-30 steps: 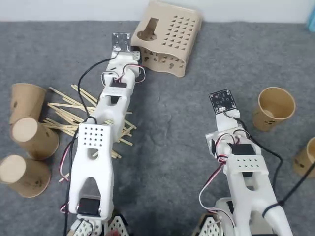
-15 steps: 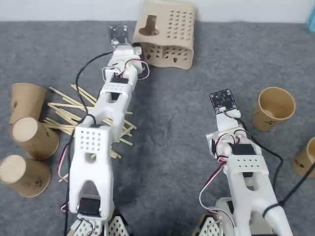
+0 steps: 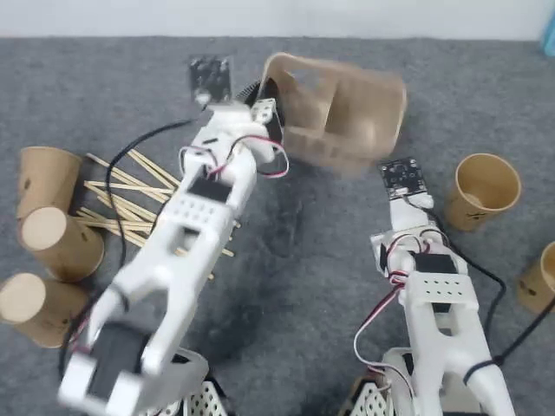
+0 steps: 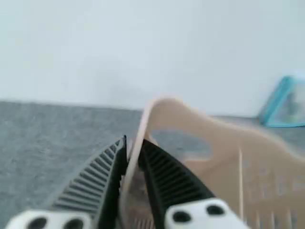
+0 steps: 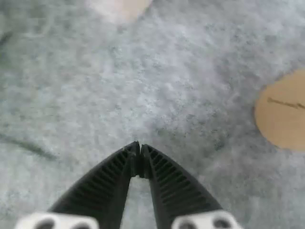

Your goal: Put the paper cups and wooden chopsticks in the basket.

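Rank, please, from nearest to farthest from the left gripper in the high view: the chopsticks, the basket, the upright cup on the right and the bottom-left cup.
1. The basket: its wall is clamped in the left gripper, at the far side.
2. The chopsticks: strewn on the left.
3. The upright cup: mouth up, on the right.
4. The bottom-left cup: at the near left corner.

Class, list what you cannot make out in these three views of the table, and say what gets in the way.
High view: the chopsticks run under the left arm, so no count.
High view: one paper cup is cut by the edge.
Left wrist view: the basket runs past the edge.
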`<state>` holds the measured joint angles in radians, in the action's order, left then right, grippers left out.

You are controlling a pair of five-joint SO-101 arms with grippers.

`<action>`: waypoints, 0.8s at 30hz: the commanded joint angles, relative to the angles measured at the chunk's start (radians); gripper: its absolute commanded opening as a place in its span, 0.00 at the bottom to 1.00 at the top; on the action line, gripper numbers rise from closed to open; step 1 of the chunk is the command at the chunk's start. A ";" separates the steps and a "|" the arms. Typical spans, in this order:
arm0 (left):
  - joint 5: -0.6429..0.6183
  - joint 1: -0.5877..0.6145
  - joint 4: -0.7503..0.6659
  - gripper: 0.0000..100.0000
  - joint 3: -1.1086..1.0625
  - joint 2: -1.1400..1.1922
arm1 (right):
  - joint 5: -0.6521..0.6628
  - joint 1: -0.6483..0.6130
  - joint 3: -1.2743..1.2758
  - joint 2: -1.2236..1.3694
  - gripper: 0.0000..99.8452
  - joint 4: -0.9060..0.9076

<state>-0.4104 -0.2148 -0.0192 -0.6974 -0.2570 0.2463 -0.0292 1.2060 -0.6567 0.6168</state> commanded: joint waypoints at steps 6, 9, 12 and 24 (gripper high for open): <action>-0.063 -0.026 0.428 0.01 0.025 -0.394 | -0.100 0.159 -0.025 -0.035 0.01 -0.015; -0.064 -0.038 0.506 0.01 0.035 -0.381 | -0.130 0.185 -0.029 -0.035 0.01 -0.015; -0.095 -0.038 0.523 0.01 0.035 -0.350 | -0.158 0.197 -0.031 -0.035 0.01 -0.019; -0.158 -0.031 0.557 0.01 0.033 -0.227 | -0.224 0.234 -0.048 -0.035 0.01 -0.025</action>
<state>-0.5547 -0.2455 0.5378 -0.7127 -0.4826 0.0361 0.1949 1.2060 -0.6567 0.6168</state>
